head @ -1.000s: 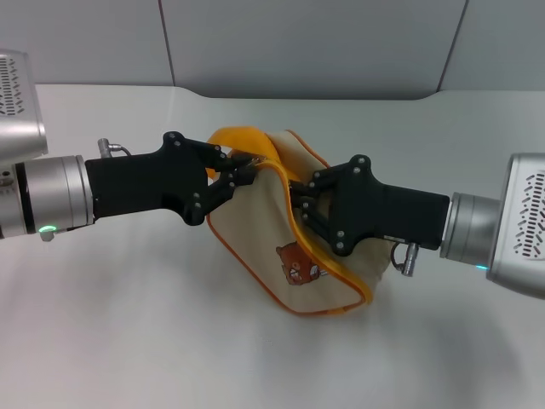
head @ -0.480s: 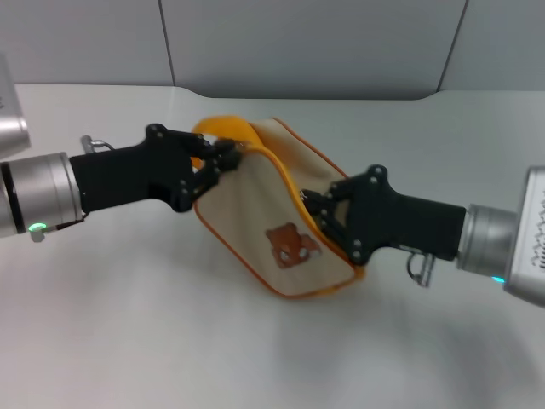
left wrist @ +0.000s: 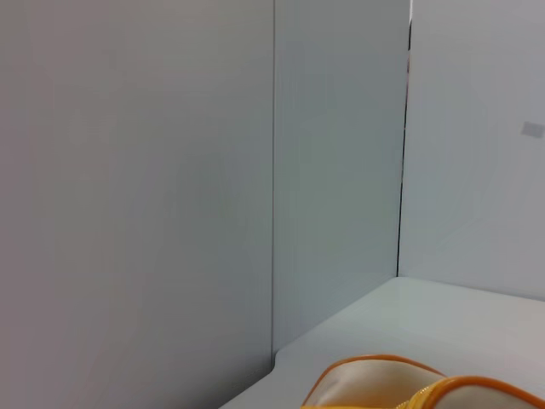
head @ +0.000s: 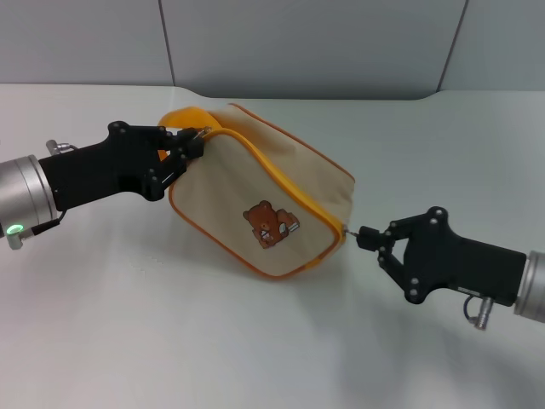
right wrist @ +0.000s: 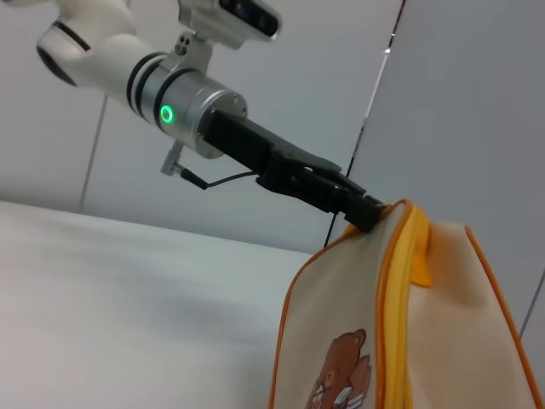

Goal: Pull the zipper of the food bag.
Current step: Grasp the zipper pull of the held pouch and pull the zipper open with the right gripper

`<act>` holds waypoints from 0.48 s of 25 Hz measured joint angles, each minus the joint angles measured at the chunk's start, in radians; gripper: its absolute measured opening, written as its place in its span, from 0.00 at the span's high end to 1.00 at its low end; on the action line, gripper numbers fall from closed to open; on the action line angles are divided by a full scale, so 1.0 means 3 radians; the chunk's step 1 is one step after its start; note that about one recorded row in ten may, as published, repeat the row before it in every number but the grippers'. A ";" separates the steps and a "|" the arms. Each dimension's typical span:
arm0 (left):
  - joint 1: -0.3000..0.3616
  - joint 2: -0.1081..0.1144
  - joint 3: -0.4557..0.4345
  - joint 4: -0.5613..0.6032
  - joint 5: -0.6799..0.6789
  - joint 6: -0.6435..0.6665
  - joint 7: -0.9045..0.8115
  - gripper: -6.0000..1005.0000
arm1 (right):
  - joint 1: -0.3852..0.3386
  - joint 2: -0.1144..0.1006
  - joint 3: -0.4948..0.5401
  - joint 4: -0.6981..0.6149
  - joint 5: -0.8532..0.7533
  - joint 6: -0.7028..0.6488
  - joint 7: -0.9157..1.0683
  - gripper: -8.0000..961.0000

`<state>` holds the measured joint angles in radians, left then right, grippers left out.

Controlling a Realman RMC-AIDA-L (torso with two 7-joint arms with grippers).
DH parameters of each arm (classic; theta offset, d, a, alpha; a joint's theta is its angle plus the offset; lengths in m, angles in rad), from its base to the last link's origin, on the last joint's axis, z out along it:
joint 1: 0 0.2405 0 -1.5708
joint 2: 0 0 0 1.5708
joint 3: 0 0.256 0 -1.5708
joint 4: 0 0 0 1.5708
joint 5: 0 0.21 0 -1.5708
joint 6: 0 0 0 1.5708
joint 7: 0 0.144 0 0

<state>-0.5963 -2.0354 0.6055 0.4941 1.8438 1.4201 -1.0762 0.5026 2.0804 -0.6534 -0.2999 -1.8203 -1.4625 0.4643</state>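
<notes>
The right tool (head: 364, 239) has drawn back toward the robot's right and nearer the robot, from the middle of the food bag (head: 255, 200) out to its right end, where its fingertips are pinched on the small silver pull of the zipper (head: 350, 232). The orange zip track, which gaped open along the bag's top before, now runs shut as one smooth line to that end. The left tool (head: 194, 143) has swung outward to the robot's left, its grip kept on the bag's left end, by the orange strap handle (head: 181, 118). The bag, bunched and slumped between the two tools earlier, now stretches long and taut, and its bear print (head: 268, 223) has shifted left.
</notes>
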 joint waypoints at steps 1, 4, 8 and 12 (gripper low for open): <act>0.0010 -0.0003 0.0000 -0.0001 0.0000 0.0001 -0.0003 0.89 | -0.0022 0.0000 0.0030 -0.0011 0.0007 -0.0026 0.0006 0.90; 0.0043 -0.0025 0.0000 -0.0006 -0.0010 0.0019 -0.0050 0.89 | -0.0064 0.0005 0.0162 -0.0029 0.0037 -0.0056 0.0040 0.89; 0.0118 -0.0069 -0.0002 -0.0095 -0.0035 0.0025 -0.0131 0.89 | -0.0076 0.0001 0.0260 -0.0064 0.0054 -0.0129 0.0326 0.86; 0.0194 -0.0113 -0.0019 -0.0465 -0.0130 -0.0071 -0.0027 0.89 | -0.0105 -0.0001 0.0423 -0.0134 0.0055 -0.0389 0.0624 0.84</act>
<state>-0.5380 -2.0694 0.5999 0.3546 1.8049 1.3987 -1.0845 0.4712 2.0801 -0.5264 -0.3402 -1.8037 -1.5792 0.6515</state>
